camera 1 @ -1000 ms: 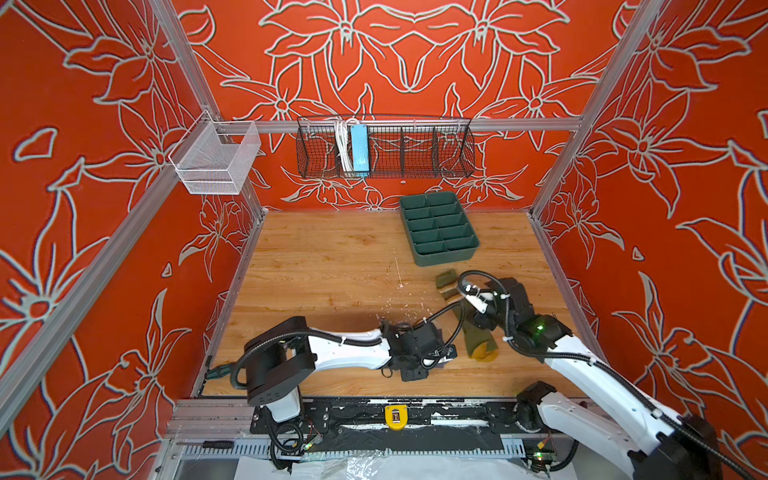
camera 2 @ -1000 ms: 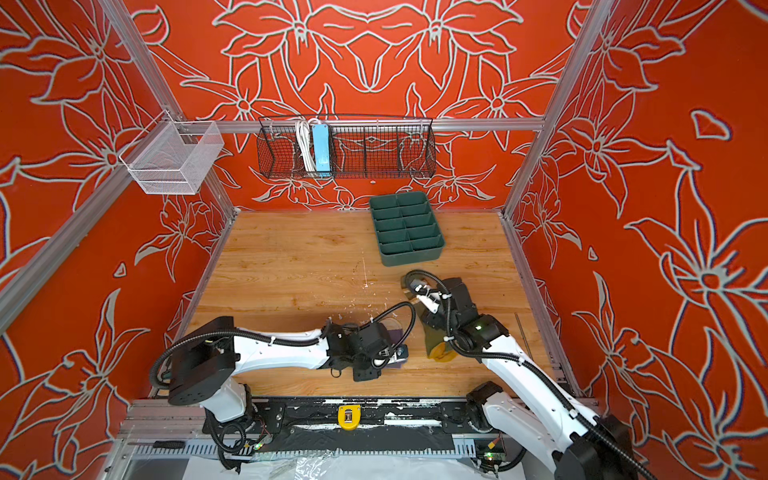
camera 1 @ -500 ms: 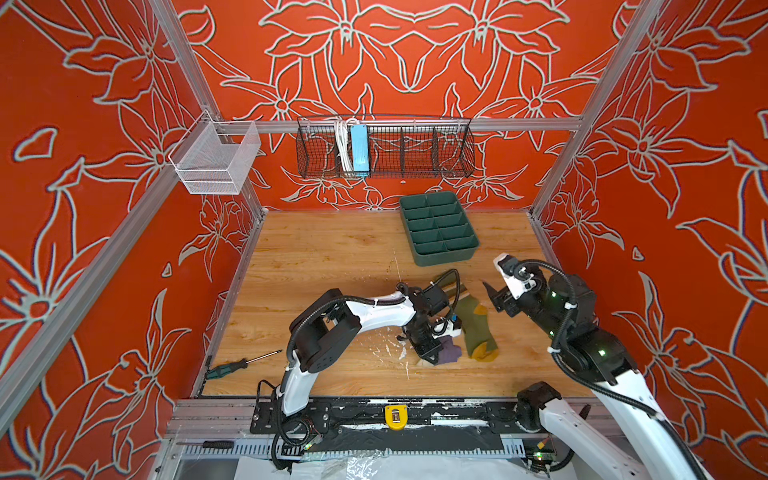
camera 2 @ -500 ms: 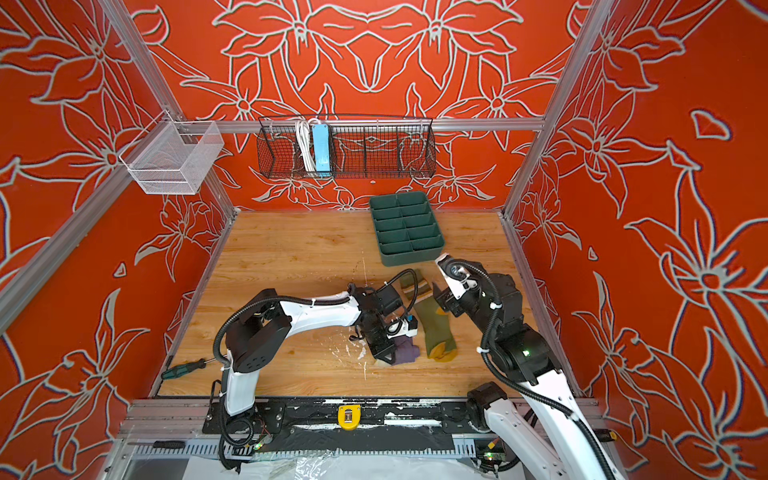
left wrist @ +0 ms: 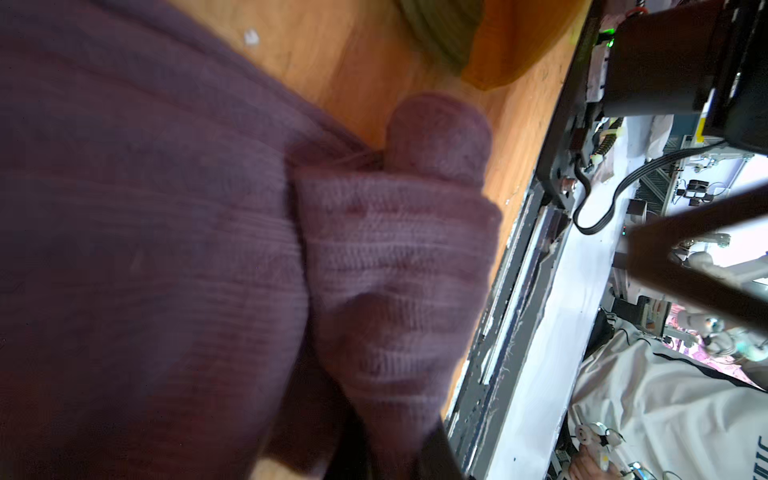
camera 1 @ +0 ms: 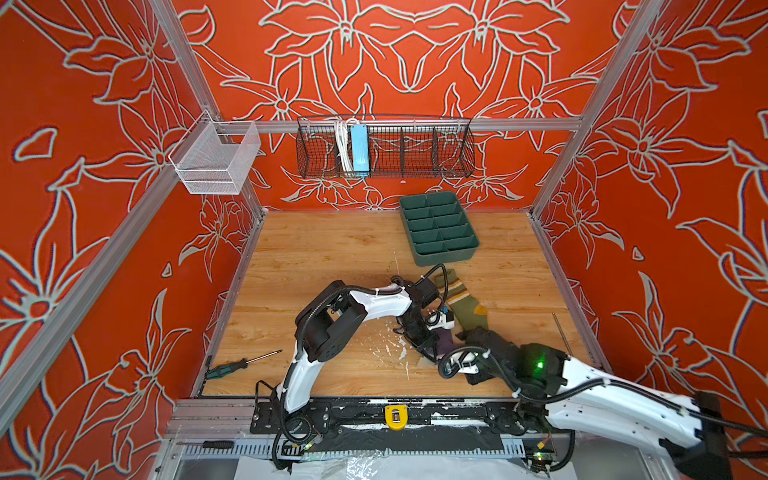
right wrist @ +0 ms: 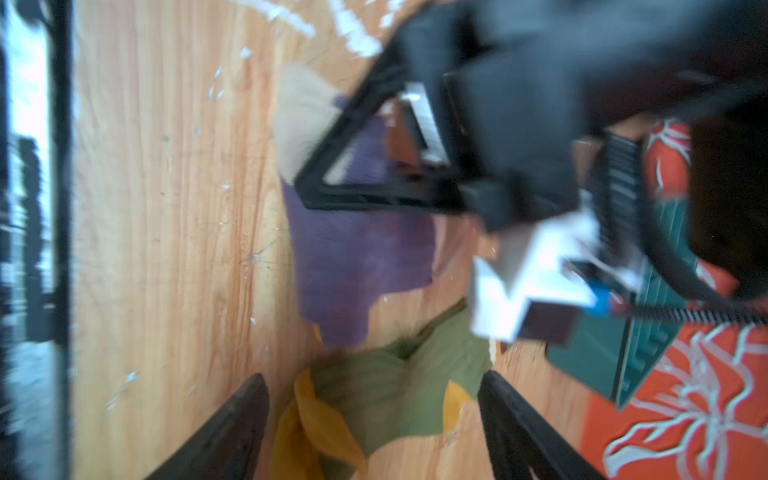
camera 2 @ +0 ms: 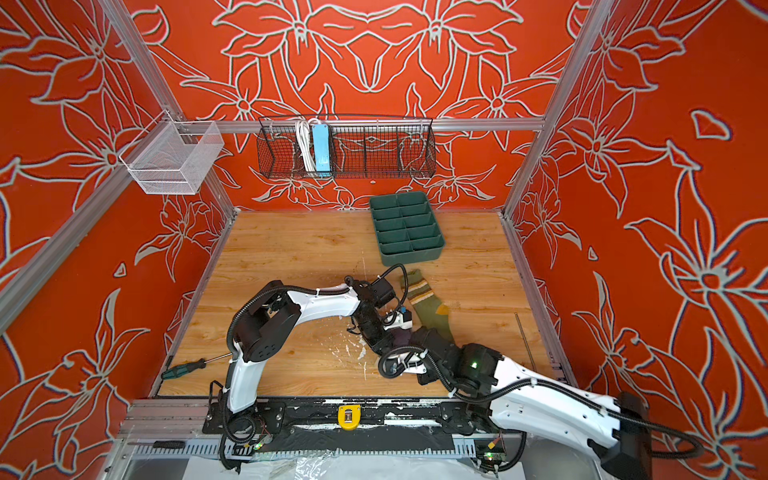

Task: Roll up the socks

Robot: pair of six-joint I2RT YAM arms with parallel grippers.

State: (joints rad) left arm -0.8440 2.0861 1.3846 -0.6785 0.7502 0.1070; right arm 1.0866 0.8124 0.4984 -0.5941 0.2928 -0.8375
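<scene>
The olive green sock (camera 1: 465,303) lies flat on the wooden floor, its striped cuff toward the green tray. Its mustard toe (right wrist: 316,424) sits between the spread fingers of my right gripper (right wrist: 374,415), which is open and not touching it. The purple sock (right wrist: 353,249) with its cream toe (right wrist: 299,120) lies bunched beside the olive one. It fills the left wrist view, where a folded part (left wrist: 395,270) of it shows. My left gripper (camera 1: 430,351) is shut on the purple sock and presses it to the floor. In both top views the right wrist hides the olive sock's toe.
A green divided tray (camera 1: 438,228) stands behind the socks. A screwdriver (camera 1: 232,365) lies at the front left, and a thin metal rod (camera 1: 561,332) lies along the right wall. White scuffs (camera 1: 390,345) mark the floor. A black wire basket (camera 1: 386,149) and a white mesh basket (camera 1: 216,160) hang on the walls.
My right gripper has come down from a raised spot at the right to the olive sock's toe end. The left gripper has stayed shut on the purple sock.
</scene>
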